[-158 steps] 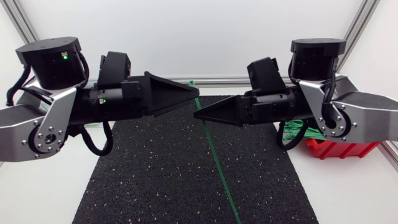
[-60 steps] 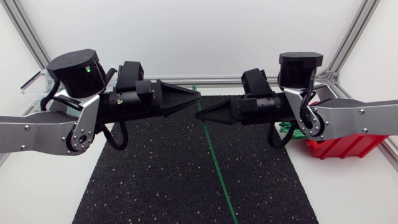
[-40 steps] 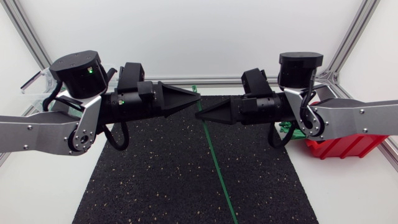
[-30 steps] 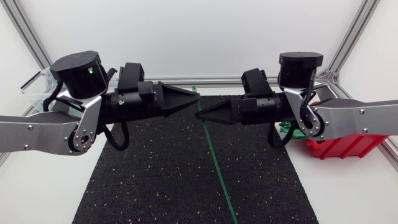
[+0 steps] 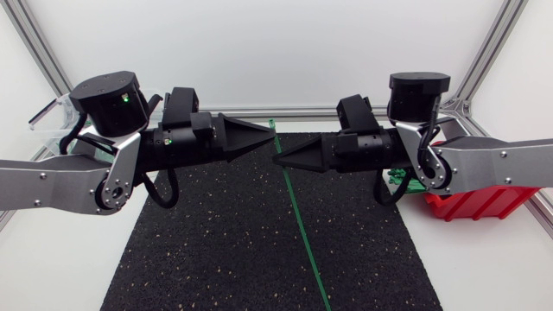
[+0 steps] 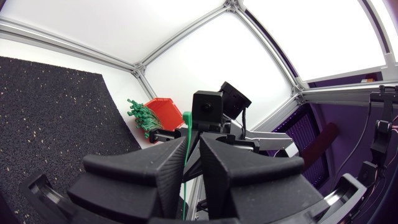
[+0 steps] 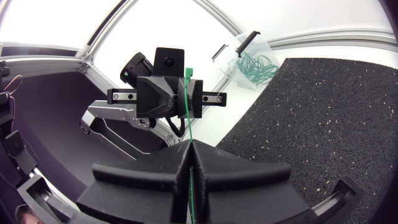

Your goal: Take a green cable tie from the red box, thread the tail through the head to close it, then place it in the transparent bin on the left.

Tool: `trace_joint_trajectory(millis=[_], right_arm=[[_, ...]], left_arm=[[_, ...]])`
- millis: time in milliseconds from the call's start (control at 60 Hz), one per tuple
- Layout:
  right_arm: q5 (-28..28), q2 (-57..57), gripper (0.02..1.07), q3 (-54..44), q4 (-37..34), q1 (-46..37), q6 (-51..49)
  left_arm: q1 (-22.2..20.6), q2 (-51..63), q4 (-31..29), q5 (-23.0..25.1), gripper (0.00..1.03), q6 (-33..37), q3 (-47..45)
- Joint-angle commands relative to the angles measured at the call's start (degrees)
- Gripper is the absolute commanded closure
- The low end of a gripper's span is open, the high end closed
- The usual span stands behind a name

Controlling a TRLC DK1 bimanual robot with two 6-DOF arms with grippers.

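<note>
Green cable tie is pinched in the closed fingers of the right gripper, both grippers' tips facing over a black mat. The left gripper is near the tie's head, the right gripper just past it. The right arm half hides the red box; the left arm screens the transparent bin.

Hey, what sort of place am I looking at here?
Probably a robotics lab test cell: an aluminium frame around a black mat, the right gripper gripping one green cable tie, the left gripper beside it, and a red box of more ties.

Bright, even, diffuse; coming off washed-out white walls all round; barely any shadow on mat.
</note>
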Motion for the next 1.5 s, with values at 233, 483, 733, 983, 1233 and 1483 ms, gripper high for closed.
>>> trace_joint_trajectory(millis=[233, 483, 733, 983, 1233, 1483], right_arm=[[-0.21, 0.23, 1.01, -1.62, 0.98, 0.74, 1.15], [-0.03, 0.14, 1.01, -1.71, 0.98, 0.82, 1.24], [0.14, -0.13, 1.01, -2.06, 0.98, 0.82, 1.33], [1.46, 1.02, 1.01, -1.97, 0.9, 3.37, 1.33], [1.9, 0.93, 0.98, -1.71, 0.54, 3.64, 1.42], [-2.32, -1.53, 0.49, -1.62, -2.8, 1.26, -1.4]], left_arm=[[0.15, 1.7, 1.24, 0.12, 0.92, -1.14, 0.53], [-0.03, 1.79, 1.15, 0.12, 0.92, -1.32, 0.71], [0.06, 1.79, 1.24, 0.12, 0.99, -1.32, 0.36], [0.15, 0.91, 1.15, 0.12, 0.99, -1.58, 0.27], [0.24, -0.76, 1.15, 0.12, 0.99, -1.58, -0.7], [1.56, -3.31, 0.89, 0.91, 0.99, 1.32, -2.11]])
